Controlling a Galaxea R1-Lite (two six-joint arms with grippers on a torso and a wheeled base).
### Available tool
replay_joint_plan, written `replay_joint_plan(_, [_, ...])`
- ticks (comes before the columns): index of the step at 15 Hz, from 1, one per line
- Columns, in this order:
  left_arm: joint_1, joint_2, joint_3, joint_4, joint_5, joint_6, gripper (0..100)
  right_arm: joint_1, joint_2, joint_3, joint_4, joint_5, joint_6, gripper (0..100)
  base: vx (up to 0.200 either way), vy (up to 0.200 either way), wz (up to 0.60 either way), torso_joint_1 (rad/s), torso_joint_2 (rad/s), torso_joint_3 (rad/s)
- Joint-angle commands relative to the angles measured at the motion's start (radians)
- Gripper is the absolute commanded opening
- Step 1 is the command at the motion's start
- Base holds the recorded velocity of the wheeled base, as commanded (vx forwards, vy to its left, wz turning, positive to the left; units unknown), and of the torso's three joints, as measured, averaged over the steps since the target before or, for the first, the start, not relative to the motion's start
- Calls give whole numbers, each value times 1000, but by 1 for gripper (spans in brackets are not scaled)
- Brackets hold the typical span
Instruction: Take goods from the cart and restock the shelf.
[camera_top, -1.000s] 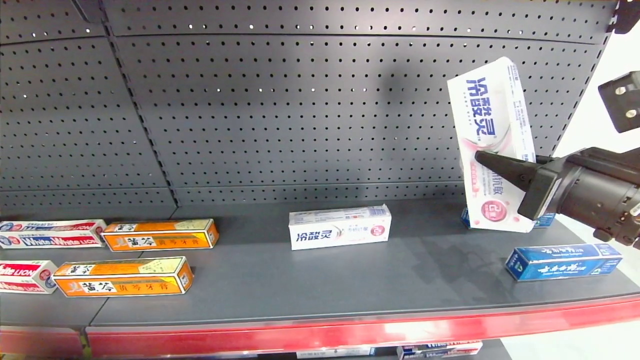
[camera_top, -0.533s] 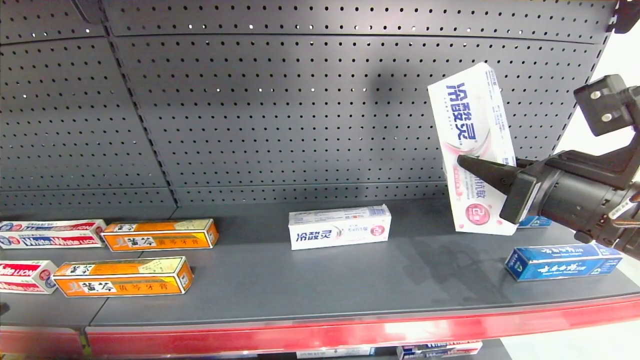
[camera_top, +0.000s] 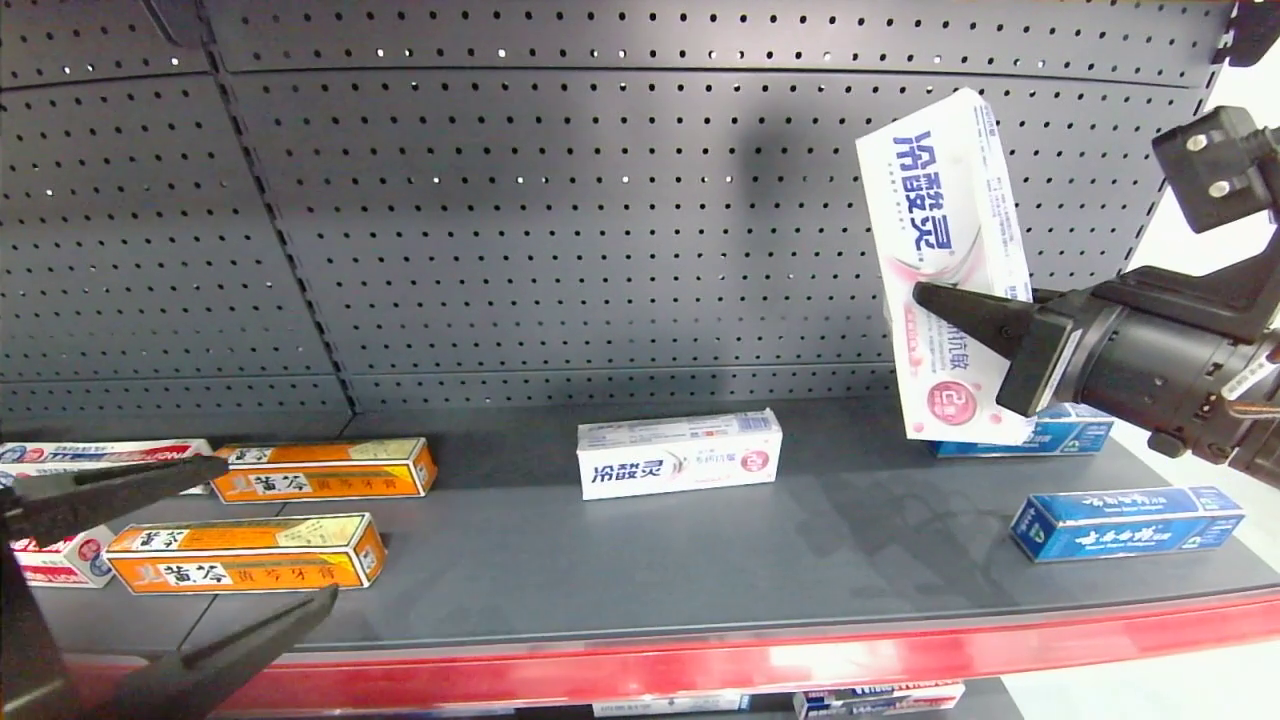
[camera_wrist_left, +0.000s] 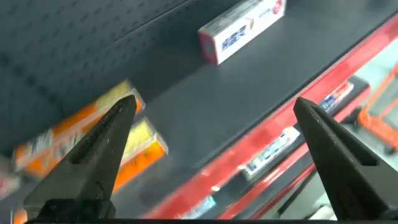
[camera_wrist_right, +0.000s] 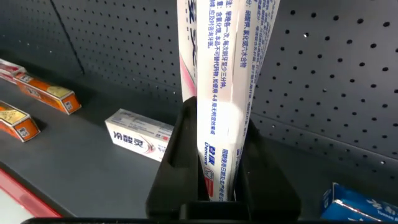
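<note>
— How is the right arm set?
— It comes in from the right, nearly level, with its wrist aimed at the perforated back panel (camera_top: 550, 250). The right gripper (camera_wrist_right: 217, 121) is clamped on the white toothpaste box (camera_top: 945, 230), gripping its lower half.
— And the box itself?
— It stands on end with its top leaning slightly left, over the right end of the shelf (camera_top: 600, 570). Its lower end overlaps the rear blue box (camera_top: 1078, 435); I cannot tell whether they touch. The front blue box (camera_top: 1125, 522) lies near the shelf's edge.
— The left arm?
— It is low at the shelf's left front. The left gripper (camera_top: 280, 527) is spread wide with nothing between its fingers, and it points over the front orange box (camera_top: 200, 575), just before the rear orange box (camera_top: 320, 468).
— Mid-shelf?
— A matching white box (camera_top: 680, 453) lies flat there, well apart from both grippers.
</note>
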Motion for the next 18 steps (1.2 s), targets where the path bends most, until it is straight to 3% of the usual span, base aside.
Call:
replay_joint_plan(1, [-27, 176, -101, -3, -15, 24, 100, -5, 3, -4, 0, 1, 0, 0, 0, 0, 0, 0, 0, 0])
replay_joint_plan(4, [-21, 351, -238, 0, -97, 36, 100, -7, 3, 9, -3, 9, 0, 0, 0, 0, 0, 0, 0, 0])
replay_joint_plan(5, [-24, 391, -265, -2, -116, 72, 100, -5, -2, 16, -3, 9, 0, 0, 0, 0, 0, 0, 0, 0])
replay_joint_plan(7, [5, 502, -353, 12, -223, 205, 100, -7, -10, 36, -6, 27, 0, 0, 0, 0, 0, 0, 0, 0])
replay_joint_plan(8, [31, 563, -410, 26, -257, 246, 100, -7, -10, 38, -6, 27, 0, 0, 0, 0, 0, 0, 0, 0])
replay_joint_plan(9, [42, 617, -479, 61, -285, 262, 100, -7, -10, 38, -8, 29, 0, 0, 0, 0, 0, 0, 0, 0])
replay_joint_plan(12, [46, 733, -687, 273, -378, 266, 100, -8, -33, 73, -9, 27, 0, 0, 0, 0, 0, 0, 0, 0])
replay_joint_plan(13, [45, 767, -727, 297, -413, 266, 100, -15, -42, 87, -9, 27, 0, 0, 0, 0, 0, 0, 0, 0])
replay_joint_plan(14, [40, 799, -750, 297, -415, 282, 100, -18, -54, 98, -9, 27, 0, 0, 0, 0, 0, 0, 0, 0])
replay_joint_plan(16, [46, 873, -804, 303, -416, 346, 100, -25, -63, 108, -12, 27, 0, 0, 0, 0, 0, 0, 0, 0])
replay_joint_plan(18, [46, 911, -810, 305, -415, 378, 100, -28, -65, 107, -12, 27, 0, 0, 0, 0, 0, 0, 0, 0])
